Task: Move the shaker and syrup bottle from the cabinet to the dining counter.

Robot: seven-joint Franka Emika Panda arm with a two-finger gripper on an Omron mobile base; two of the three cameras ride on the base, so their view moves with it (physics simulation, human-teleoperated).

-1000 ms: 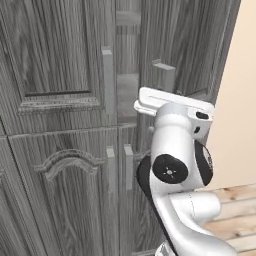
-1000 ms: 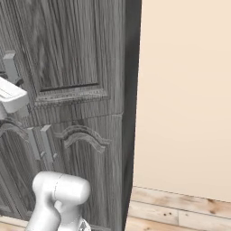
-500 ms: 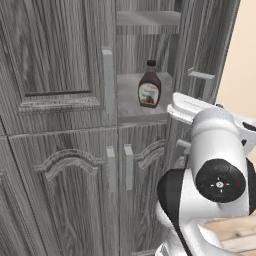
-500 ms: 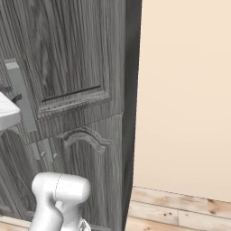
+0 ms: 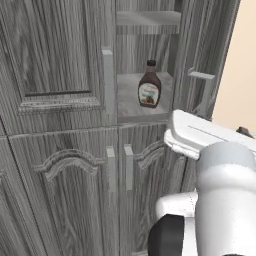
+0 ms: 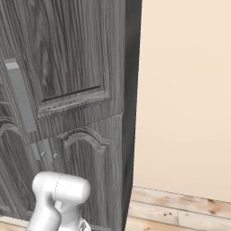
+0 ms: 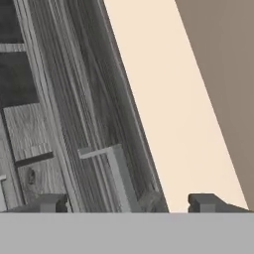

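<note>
The cabinet (image 5: 55, 60) stands right in front of me with its upper right door swung open. On the bared shelf stands the syrup bottle (image 5: 149, 85), dark brown, upright, its white-and-brown label facing out. In the hand view my gripper (image 7: 129, 203) is open, its fingertips (image 7: 49, 202) wide apart. The open door's pale bar handle (image 7: 119, 178) lies in the gap between them, touching neither. That handle (image 5: 202, 76) shows to the right of the bottle, above my white hand. The shaker and the dining counter are out of view.
The open door (image 6: 72, 58) juts out toward me, its handle (image 6: 20, 101) at its free edge. A beige wall (image 6: 180, 90) runs just right of the cabinet. The upper left door and the lower doors (image 5: 70, 200) are shut. Wood floor (image 6: 180, 212) lies below.
The upper right door has swung wide open, baring the shelf and the syrup bottle. My gripper, shut on the door handle before, has opened off it, and the arm has swung right.
</note>
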